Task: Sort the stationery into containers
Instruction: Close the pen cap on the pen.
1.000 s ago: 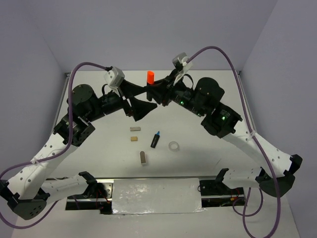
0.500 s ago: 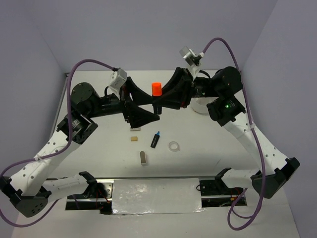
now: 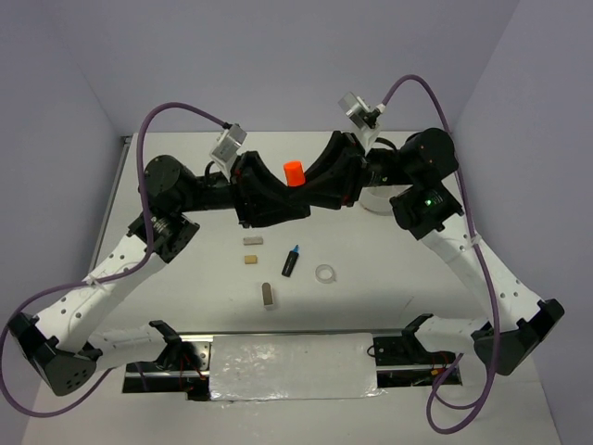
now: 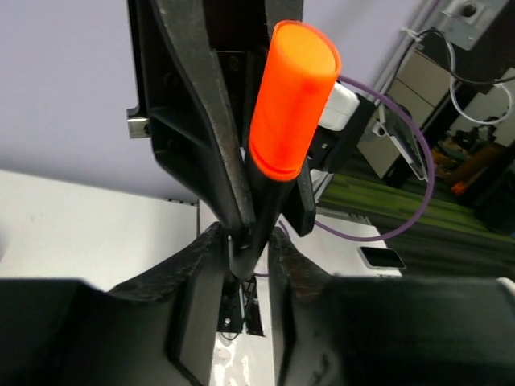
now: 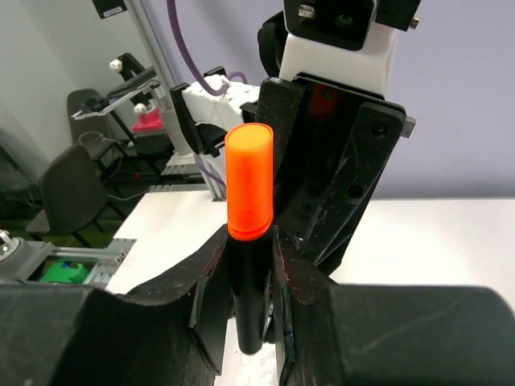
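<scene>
Orange-capped marker [image 3: 294, 172] stands upright in the air above the far middle of the table [image 3: 389, 297], cap on top — only the right arm holds it so far. The left gripper [image 4: 245, 249] is closing around its black body below the cap, and the right gripper [image 5: 251, 265] clamps the same body from the opposite side. On the table below lie a blue-capped marker [image 3: 291, 260], a clear tape ring [image 3: 325, 273], a grey block [image 3: 252, 240] and a tan block [image 3: 249, 260]. The white dish [image 3: 375, 202] shows only partly, behind the right arm.
</scene>
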`<state>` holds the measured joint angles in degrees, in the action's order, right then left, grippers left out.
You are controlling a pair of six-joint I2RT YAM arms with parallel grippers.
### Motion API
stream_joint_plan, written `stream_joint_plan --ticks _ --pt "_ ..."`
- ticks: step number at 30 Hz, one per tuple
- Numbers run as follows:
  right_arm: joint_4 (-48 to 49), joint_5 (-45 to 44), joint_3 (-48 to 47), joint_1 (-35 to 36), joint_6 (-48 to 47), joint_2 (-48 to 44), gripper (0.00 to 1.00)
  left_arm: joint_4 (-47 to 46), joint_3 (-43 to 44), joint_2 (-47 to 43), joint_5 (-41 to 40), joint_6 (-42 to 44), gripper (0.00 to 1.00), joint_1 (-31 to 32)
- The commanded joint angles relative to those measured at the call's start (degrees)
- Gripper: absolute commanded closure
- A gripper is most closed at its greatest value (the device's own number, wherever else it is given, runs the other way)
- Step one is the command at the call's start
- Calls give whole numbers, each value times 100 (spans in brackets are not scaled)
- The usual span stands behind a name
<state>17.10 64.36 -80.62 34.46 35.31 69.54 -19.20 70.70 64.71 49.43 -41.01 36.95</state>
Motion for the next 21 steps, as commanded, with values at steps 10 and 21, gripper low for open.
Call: stream_joint_plan --ticks 10,21 --pt "-980 -705 -112 123 -876 -406 100 -1367 -100 244 269 -759 71 -39" --pt "-902 -1250 283 140 -1088 -617 100 -1121 -82 174 67 -609 41 -47"
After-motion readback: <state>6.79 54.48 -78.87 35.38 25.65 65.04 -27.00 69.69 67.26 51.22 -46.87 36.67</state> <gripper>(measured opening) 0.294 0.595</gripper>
